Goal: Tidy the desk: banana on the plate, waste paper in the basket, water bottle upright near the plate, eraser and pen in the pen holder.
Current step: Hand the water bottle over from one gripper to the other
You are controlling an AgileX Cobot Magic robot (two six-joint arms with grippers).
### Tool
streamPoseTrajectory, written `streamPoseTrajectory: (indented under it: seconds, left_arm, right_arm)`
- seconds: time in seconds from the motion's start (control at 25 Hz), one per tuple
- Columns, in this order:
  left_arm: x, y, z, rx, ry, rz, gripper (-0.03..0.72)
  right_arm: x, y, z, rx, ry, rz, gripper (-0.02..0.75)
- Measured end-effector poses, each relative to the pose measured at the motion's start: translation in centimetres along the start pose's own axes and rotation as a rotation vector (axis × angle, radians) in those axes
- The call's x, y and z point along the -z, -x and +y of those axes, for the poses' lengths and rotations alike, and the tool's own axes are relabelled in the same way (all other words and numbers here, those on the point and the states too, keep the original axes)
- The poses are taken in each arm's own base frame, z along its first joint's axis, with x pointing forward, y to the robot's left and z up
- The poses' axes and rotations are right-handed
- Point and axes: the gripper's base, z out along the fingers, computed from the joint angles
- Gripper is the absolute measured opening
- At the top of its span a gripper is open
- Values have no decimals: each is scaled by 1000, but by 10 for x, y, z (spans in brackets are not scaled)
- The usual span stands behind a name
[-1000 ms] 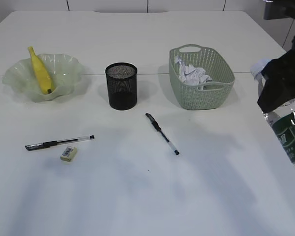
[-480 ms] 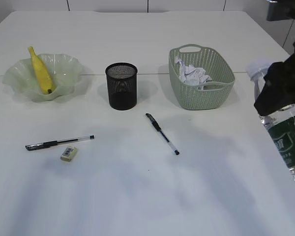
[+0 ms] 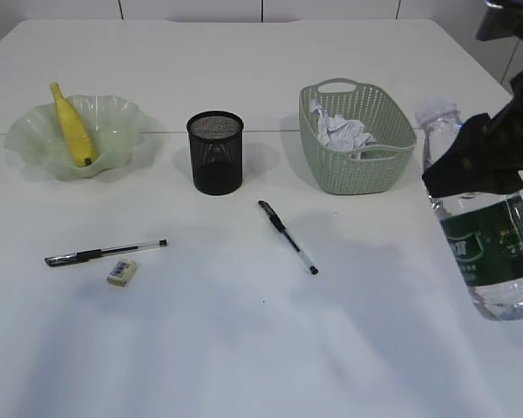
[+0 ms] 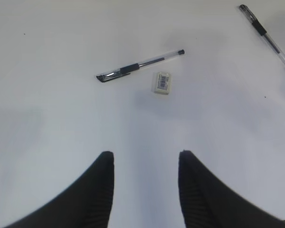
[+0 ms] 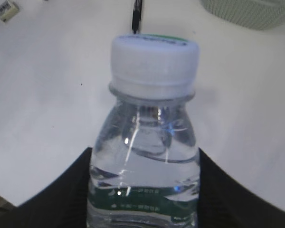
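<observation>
right gripper [image 3: 475, 165]: your jaws grip the water bottle [image 3: 484, 218], nearly upright.
left gripper [image 4: 145, 164]: half open, empty; eraser [image 4: 162, 82] ahead.

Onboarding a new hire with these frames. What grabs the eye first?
The right hand is holding the water bottle near upright in the air at the right edge of the desk. The banana already lies in the plate at far left, with waste paper in the basket. Two pens and the eraser lie loose in front of the pen holder.
</observation>
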Motion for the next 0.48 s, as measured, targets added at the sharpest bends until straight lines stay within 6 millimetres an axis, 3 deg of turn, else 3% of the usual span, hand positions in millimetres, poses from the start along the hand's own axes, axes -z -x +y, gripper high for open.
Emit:
streamPoseTrajectory:
  seconds: [0.32, 0.48]
  left_arm:
    - [0, 0, -1, -13, -9, -5, 319]
    - [1, 4, -11, -65, -117, -50, 319]
  right_arm:
    - [0, 4, 1, 1, 9, -49, 398]
    - [0, 7, 7, 15, 77, -80, 398]
